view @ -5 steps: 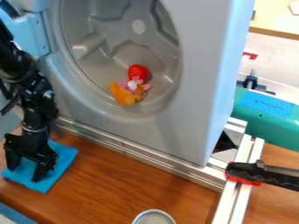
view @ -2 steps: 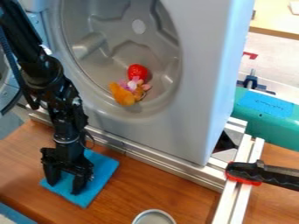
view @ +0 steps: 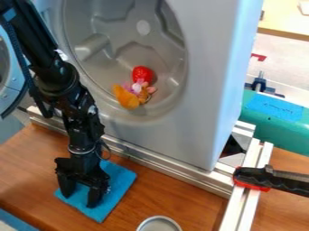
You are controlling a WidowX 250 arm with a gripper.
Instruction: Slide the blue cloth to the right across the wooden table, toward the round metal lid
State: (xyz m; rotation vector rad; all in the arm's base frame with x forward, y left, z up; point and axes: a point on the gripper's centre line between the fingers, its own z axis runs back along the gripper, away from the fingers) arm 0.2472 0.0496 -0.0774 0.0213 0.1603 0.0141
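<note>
lengthwise, the blue cloth [view: 122,177] slants up-right beneath the tool [view: 78,201].

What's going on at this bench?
A black robot arm is over the wooden table, its claw pointing down at a blue cloth. The claw's fingers are spread, with their tips down at the cloth; I can't tell how hard they press. The cloth lies flat in front of the big grey machine. Inside the machine's round opening sit a red toy and an orange toy, with the claw well away from both.
</note>
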